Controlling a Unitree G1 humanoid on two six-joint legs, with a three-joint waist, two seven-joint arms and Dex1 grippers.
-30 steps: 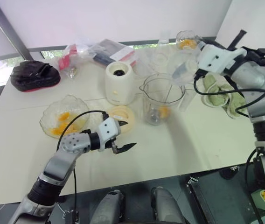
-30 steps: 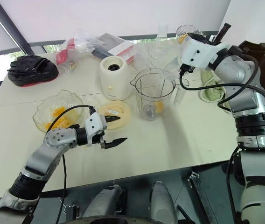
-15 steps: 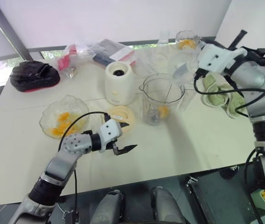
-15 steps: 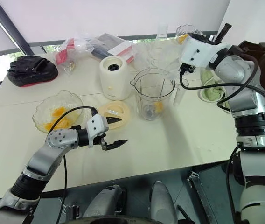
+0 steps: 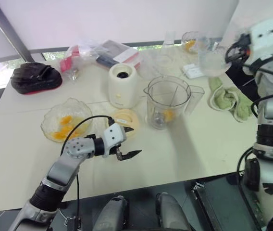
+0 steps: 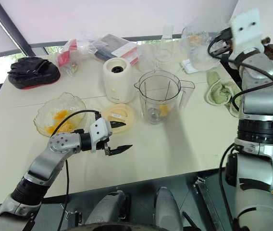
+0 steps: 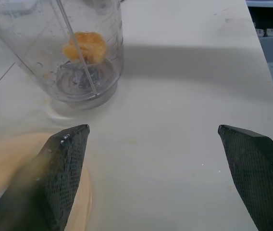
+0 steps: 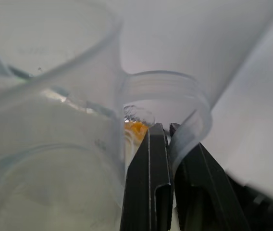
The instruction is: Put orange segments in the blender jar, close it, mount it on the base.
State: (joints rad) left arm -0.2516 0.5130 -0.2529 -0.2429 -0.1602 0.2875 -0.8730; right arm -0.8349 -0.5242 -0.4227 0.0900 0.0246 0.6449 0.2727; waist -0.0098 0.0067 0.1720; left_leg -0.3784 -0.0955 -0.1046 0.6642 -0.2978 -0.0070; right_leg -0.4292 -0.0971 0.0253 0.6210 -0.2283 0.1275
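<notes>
Nearest, the left gripper [image 5: 129, 155] hangs wide open and empty over the table [image 5: 189, 144], beside the lid [image 5: 127, 120]. Segments [image 5: 62, 130] remain in the bowl [image 5: 67, 122] at left. The jar [image 5: 167, 102] stands mid-table with one piece inside, right of the base [image 5: 122, 85]. Far right, the right gripper [image 8: 167, 137] is clamped shut on a clear cup [image 5: 212, 60]; it should be set down upright, clear of the jar.

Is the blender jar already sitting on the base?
No, the blender jar stands on the table beside the base, with one orange segment inside.
</notes>
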